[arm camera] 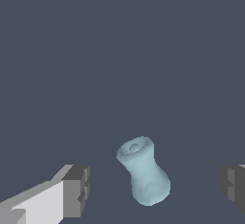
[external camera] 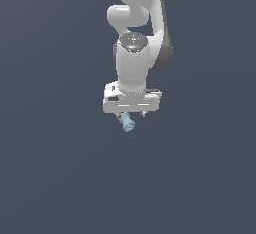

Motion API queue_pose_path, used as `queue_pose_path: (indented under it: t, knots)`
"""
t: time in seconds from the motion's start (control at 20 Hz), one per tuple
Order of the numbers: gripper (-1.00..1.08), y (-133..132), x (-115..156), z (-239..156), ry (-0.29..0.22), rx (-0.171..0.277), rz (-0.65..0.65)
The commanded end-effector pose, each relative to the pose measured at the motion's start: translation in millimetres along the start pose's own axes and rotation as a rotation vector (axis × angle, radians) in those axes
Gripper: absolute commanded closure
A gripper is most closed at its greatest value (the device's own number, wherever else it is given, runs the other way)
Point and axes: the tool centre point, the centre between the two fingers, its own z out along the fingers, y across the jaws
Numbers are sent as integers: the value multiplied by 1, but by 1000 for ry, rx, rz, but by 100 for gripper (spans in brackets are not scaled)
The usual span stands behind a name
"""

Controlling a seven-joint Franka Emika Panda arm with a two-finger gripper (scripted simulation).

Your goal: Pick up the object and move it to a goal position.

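In the exterior view the white arm (external camera: pixel 134 53) is pointing straight down over a plain dark floor (external camera: pixel 50 178), with the object (external camera: pixel 126 122) peeking out just below the gripper (external camera: pixel 131 114). In the wrist view the gripper (arm camera: pixel 155 189) is sitting wide open, fingers (arm camera: pixel 76 189) well apart and touching nothing, with the object (arm camera: pixel 143 176) lying between them (pale blue, stubby, waisted, one wider round end with a small dimple).
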Motion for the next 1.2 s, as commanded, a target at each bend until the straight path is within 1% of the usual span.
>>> queue_pose_path:
  t: [0.0,0.15,0.45,0.8,1.15]
  knots:
    - [-92,0,0,0,0,0,0]
    - [-92,4,1,-2,2,1,10]
    - [-92,26,4,-10,11,5,57]
    - [-92,25,2,-7,9,5,41]
    - [-92,24,-8,9,-1,3,-41]
